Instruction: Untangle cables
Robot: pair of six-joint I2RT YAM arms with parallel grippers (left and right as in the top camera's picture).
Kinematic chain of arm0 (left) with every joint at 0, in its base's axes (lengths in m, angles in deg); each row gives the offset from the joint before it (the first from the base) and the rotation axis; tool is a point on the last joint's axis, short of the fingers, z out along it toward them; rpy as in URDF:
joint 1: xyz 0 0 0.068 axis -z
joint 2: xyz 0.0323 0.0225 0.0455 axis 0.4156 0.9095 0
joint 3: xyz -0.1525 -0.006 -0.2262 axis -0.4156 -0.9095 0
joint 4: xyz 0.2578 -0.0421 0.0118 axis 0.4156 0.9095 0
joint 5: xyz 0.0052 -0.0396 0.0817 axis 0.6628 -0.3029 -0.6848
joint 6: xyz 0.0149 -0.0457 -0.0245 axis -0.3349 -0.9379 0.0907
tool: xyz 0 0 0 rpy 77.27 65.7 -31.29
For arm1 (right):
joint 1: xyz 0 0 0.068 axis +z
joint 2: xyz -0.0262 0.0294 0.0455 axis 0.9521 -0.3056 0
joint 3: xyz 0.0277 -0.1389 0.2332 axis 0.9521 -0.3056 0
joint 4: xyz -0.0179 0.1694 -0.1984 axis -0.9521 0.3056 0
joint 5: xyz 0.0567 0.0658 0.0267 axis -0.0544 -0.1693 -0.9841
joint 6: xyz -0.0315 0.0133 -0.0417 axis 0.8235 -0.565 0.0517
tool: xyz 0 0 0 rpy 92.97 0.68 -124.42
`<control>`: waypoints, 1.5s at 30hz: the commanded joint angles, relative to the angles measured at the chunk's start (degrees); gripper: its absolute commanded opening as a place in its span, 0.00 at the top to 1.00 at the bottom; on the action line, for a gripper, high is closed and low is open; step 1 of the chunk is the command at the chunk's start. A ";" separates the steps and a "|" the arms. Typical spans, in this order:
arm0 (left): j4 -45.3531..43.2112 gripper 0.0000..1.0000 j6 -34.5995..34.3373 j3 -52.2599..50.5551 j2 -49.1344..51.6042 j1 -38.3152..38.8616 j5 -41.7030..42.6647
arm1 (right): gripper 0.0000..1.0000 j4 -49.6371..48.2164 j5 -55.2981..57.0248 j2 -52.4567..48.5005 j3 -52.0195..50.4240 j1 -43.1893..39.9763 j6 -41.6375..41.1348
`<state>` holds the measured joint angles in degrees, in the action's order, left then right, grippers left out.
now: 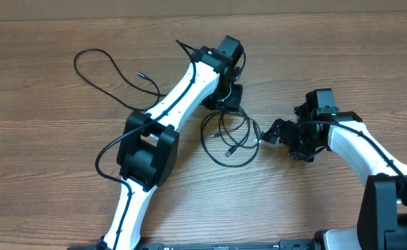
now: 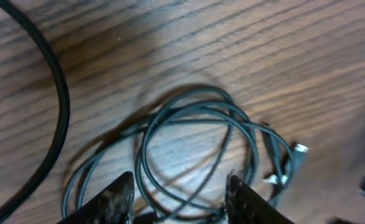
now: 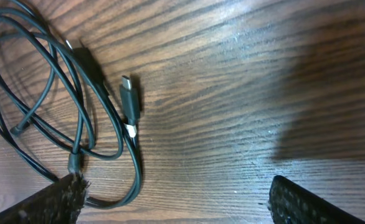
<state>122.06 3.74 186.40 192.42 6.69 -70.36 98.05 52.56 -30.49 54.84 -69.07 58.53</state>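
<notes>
Left gripper is shown spread above the coiled cables at mid-table; contact with the coil cannot be judged. Right gripper is likewise held spread, near the silver-tipped plugs.

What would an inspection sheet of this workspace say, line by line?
Surface: brown wood-grain table, no marks seen.
Job's things: coiled thin black cable with silver-tipped plugs at the centre; second thin black cable lying loose at the far left. Whether the two join under the left arm cannot be told.
Clutter: nothing seen.
Grippers: left pincer open, above the coil; right pincer open, beside the coil's plugs, holding nothing.
Cables: thick black wire along the left arm.
Surroundings: nothing seen.
</notes>
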 commanded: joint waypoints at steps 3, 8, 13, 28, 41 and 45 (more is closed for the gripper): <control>-0.66 0.61 0.61 -0.39 2.56 0.37 -4.59 | 0.09 -0.17 0.55 -0.28 0.44 0.24 0.24; -0.92 0.60 0.61 -0.42 5.01 0.98 -4.55 | 0.09 -0.09 0.52 -0.28 0.44 0.24 0.24; -0.55 0.81 0.63 -0.42 5.92 2.03 -3.63 | 0.09 0.04 0.55 -0.28 0.44 0.24 0.24; 8.98 0.96 10.27 13.75 -0.74 -1.25 14.45 | 0.05 0.50 0.50 -0.28 0.44 0.24 0.50; 21.00 0.96 24.85 17.03 -7.21 -1.99 20.09 | 0.04 9.84 -2.51 2.05 9.62 0.24 5.07; 23.96 0.96 29.90 17.03 -8.02 -1.99 21.99 | 0.05 13.22 -9.60 2.05 15.47 0.24 6.27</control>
<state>145.10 27.91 202.40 187.19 4.59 -52.15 111.12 48.69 -30.03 67.01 -69.05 63.30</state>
